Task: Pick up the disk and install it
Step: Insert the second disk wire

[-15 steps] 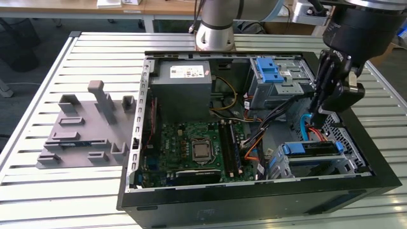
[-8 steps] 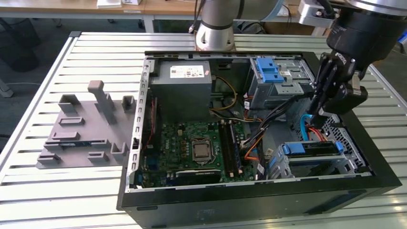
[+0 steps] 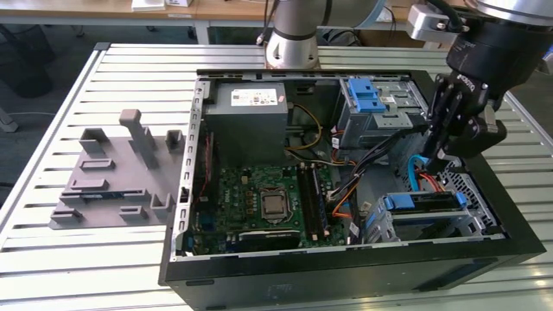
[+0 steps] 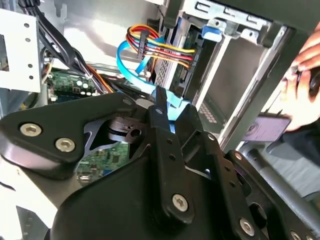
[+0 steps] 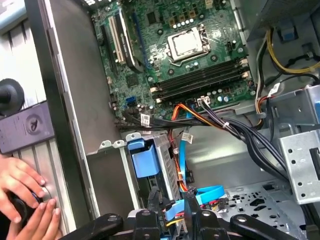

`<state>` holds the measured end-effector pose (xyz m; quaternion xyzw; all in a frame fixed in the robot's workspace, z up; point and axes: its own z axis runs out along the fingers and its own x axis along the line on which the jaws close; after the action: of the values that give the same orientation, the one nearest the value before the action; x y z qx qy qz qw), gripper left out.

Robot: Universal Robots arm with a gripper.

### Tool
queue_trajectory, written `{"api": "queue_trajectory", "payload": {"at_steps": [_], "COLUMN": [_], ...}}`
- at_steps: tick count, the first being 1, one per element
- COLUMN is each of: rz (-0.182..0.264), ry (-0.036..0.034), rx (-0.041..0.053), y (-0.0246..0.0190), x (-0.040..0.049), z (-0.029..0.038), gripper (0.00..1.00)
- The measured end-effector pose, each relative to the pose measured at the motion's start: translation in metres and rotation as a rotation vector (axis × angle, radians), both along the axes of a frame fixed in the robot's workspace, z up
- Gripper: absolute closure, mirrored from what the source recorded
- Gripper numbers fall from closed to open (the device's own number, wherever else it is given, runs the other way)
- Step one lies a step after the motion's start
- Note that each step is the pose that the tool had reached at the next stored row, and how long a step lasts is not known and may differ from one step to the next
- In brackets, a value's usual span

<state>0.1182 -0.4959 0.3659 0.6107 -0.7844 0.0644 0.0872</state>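
Jaws of the gripper (image 3: 434, 162) stand partly open, and in both wrist views a light-blue flat cable (image 4: 131, 59) runs right past their tips; whether they pinch it cannot be told. Just below the gripper in the exterior view, the disk (image 3: 421, 202) sits in its bright blue carrier inside the metal drive cage (image 3: 471, 223), at the corner of the open computer case (image 3: 346, 275) on the exterior view's right. In the first wrist view the carrier's blue end faces out of the cage near the fingertips, and red, yellow and orange wires (image 5: 186, 111) run beside it. Farther into the case lies the green motherboard (image 3: 250, 188) with a processor in its socket (image 3: 274, 204). Beyond that sits the grey power-supply box (image 3: 250, 110), whose white sticker carries print with a small red mark, too small to make out. A second cage with a blue latch (image 3: 367, 97) stands beside that box. The case rests on a slatted metal table (image 3: 129, 71), and a grey holder with upright posts (image 3: 116, 181) lies on the exterior view's left. A person's hands (image 5: 22, 197) rest at the case's outer edge.
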Motion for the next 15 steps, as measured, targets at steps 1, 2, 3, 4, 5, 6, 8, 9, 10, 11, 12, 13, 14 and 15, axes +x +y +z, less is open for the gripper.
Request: {"api": "queue_trajectory", "payload": {"at_steps": [1,2,3,4,5,6,8,9,10,11,12,13,14,15], "rz": [0.018,0.036,0.051,0.062,0.067,0.07,0.073,0.074,0.076,0.078,0.079,0.079,0.079,0.079], "ry": [0.0,0.0,0.0001,0.0005,0.0013,0.0019,0.0022,0.0023,0.0024,0.0027,0.0027,0.0027,0.0027,0.0027], "rx": [-0.0001,-0.0001,0.0,0.0001,0.0001,0.0002,0.0002,0.0002,0.0004,0.0,-0.0001,-0.0001,0.0001,0.0001], "y": [0.0,0.0,0.0,0.0,0.0,-0.0003,-0.0012,-0.0015,-0.0017,-0.0018,-0.0018,-0.0018,-0.0019,-0.0019], "x": [0.0,0.0,0.0001,0.0002,0.0002,0.0002,0.0001,0.0001,0.0001,0.0001,0.0001,0.0001,0.0001,0.0001], "z": [-0.0007,-0.0012,-0.0016,-0.0021,-0.0025,-0.0029,-0.0035,-0.0039,-0.0042,-0.0042,-0.0043,-0.0043,-0.0044,-0.0044], "gripper": [0.66,0.66,0.66,0.66,0.66,0.66,0.66,0.66,0.66,0.66,0.66,0.66,0.66,0.66]}}
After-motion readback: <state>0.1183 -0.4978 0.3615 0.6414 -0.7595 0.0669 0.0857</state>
